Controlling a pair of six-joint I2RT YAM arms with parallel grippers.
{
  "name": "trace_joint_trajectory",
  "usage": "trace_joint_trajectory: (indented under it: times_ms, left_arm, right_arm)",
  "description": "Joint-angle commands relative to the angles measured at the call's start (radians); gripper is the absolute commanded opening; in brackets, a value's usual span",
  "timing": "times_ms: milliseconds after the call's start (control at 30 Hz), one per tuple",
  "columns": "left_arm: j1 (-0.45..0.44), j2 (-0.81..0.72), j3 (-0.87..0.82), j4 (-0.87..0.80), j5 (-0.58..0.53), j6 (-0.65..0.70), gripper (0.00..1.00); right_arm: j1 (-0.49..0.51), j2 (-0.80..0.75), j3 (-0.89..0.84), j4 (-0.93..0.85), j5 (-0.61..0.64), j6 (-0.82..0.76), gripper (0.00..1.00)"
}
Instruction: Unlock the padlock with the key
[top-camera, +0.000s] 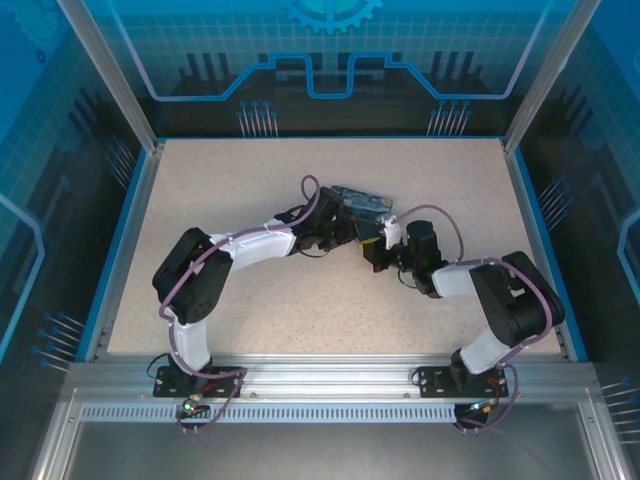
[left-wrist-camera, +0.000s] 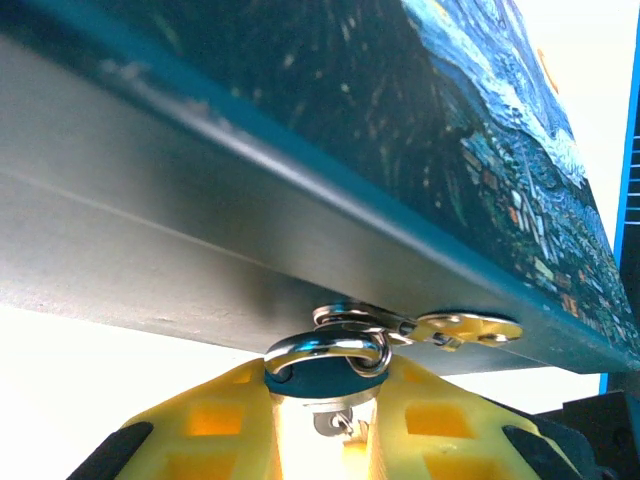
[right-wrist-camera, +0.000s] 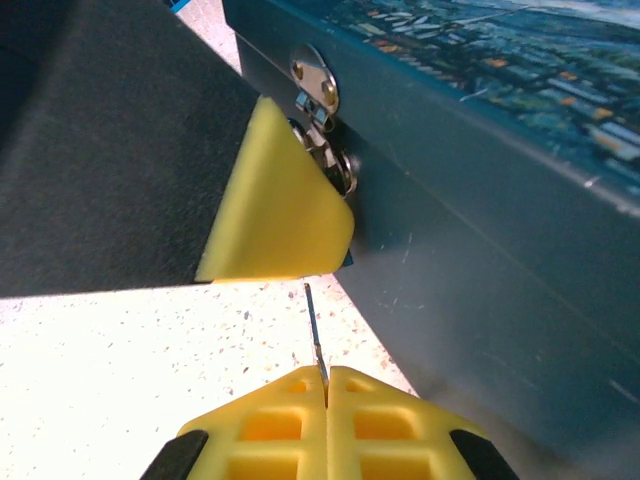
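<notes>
Left gripper (left-wrist-camera: 325, 405), yellow-padded: clamped on the small dark, silver-shackled padlock (left-wrist-camera: 327, 352) hanging at the front of the blue-and-yellow swirl-painted box (left-wrist-camera: 300, 150). Thin grey metal key (right-wrist-camera: 314, 330): near the box front, short of the lock, pinched in the closed right gripper (right-wrist-camera: 327, 385). Step: approach to insertion; next calls for aligning the blade with the keyhole.
</notes>
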Motion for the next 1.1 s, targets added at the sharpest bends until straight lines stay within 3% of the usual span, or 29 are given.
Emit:
trace_joint_trajectory:
  times_ms: [0,433,1067]
  left_arm:
    - [0.004,-0.062,0.014,0.030,0.017,-0.011,0.19]
    - [0.005,-0.066,0.027,0.025,0.020,-0.024,0.19]
    - [0.004,-0.073,0.011,0.043,0.031,-0.037,0.19]
  right_arm:
    - [-0.012,-0.044,-0.029,-0.058,0.015,-0.012,0.00]
    - [-0.004,-0.086,-0.027,-0.082,0.010,0.036,0.00]
    - [0.027,0.001,0.043,-0.052,0.034,0.077,0.00]
